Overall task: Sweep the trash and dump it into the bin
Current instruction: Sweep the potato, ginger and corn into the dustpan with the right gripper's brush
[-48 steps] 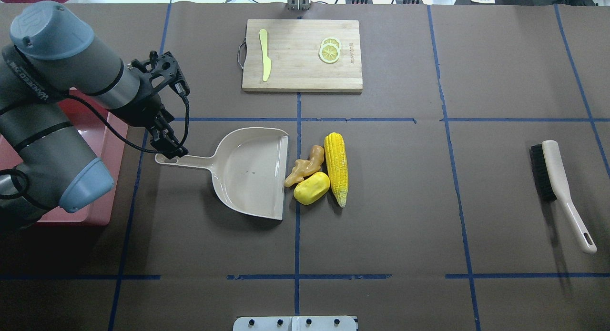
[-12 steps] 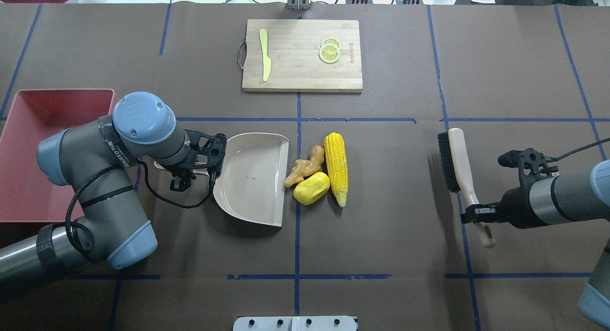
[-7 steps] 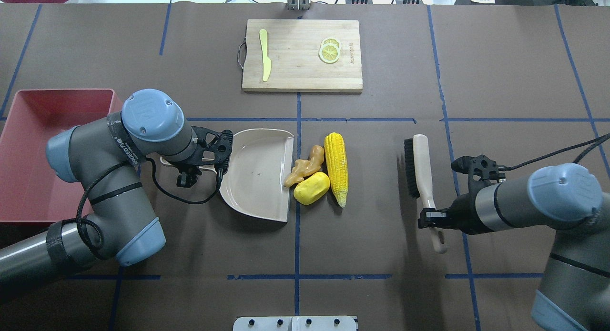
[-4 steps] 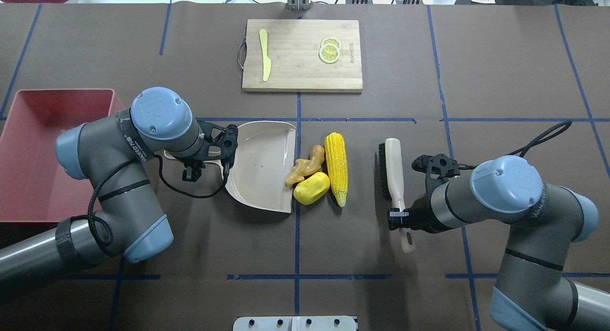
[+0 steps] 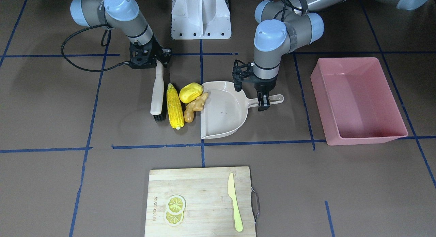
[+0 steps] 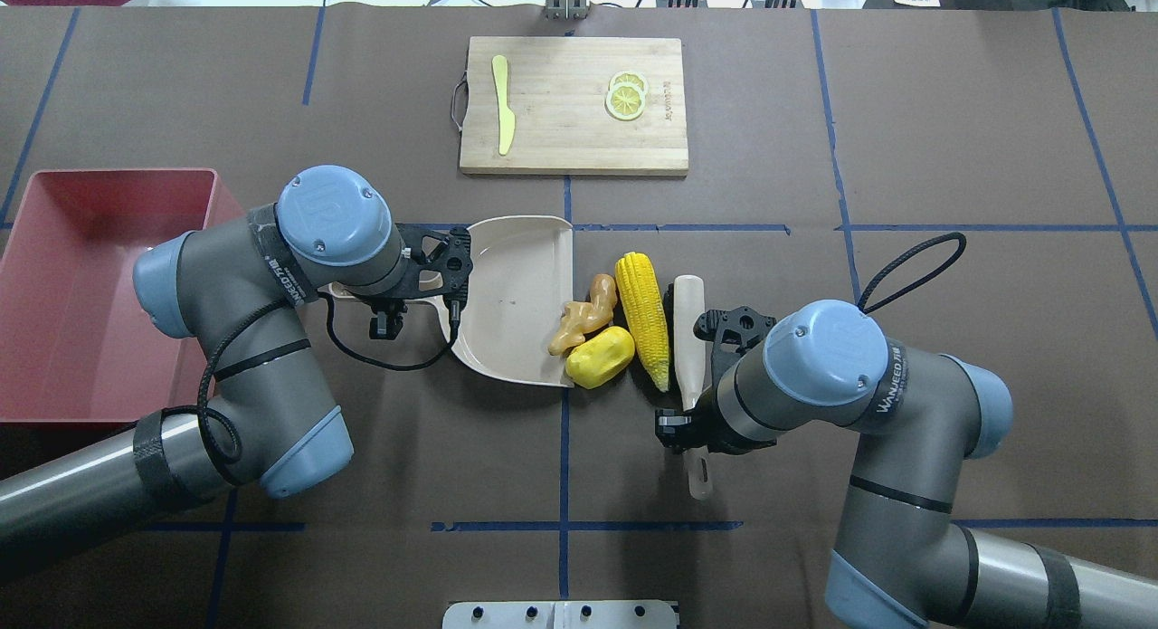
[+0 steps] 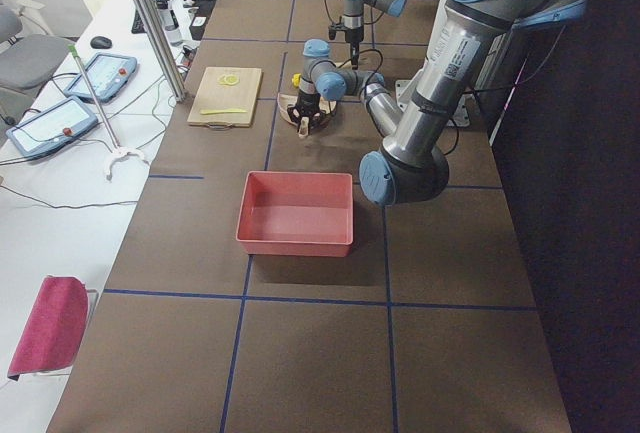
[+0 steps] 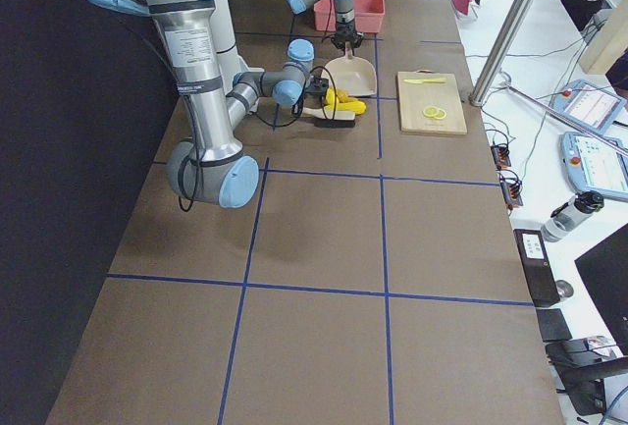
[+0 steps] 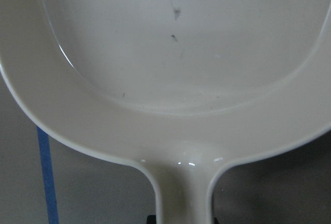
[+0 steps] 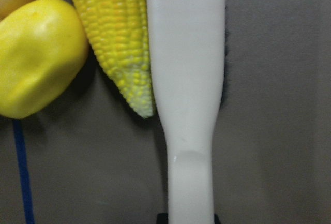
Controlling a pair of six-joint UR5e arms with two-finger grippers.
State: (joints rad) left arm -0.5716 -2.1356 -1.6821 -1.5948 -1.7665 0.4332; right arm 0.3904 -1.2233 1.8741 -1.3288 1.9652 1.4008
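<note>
Right pincer (image 6: 689, 427): closed on the narrow handle of the brush (image 6: 688, 326). Left pincer (image 5: 264, 101): closed on the handle of the beige dustpan (image 6: 511, 303), one finger on each side of it. Clock directions are read in the overhead view, with 12 pointing away from the robot.

Brush lies along the 6–12 line with its handle end toward 6. Its long side touches the 3 o'clock side of the corn cob (image 6: 644, 317).

Trash sits in one cluster between brush and dustpan. The yellow lumpy piece (image 6: 599, 357) is at 8 o'clock of the cob, just beside it. The ginger root (image 6: 579, 317) is at 9 o'clock of the cob, and its lower end lies across the dustpan's open lip. The lip faces 3 o'clock.

Bin (image 6: 54, 249): upright on the worktop at 9 o'clock of the dustpan, well apart from the trash.

Far side, 12 o'clock: wooden cutting board (image 6: 561, 122) carrying a pale yellow-green knife (image 6: 502, 104) and two lemon slices (image 6: 626, 97).
</note>
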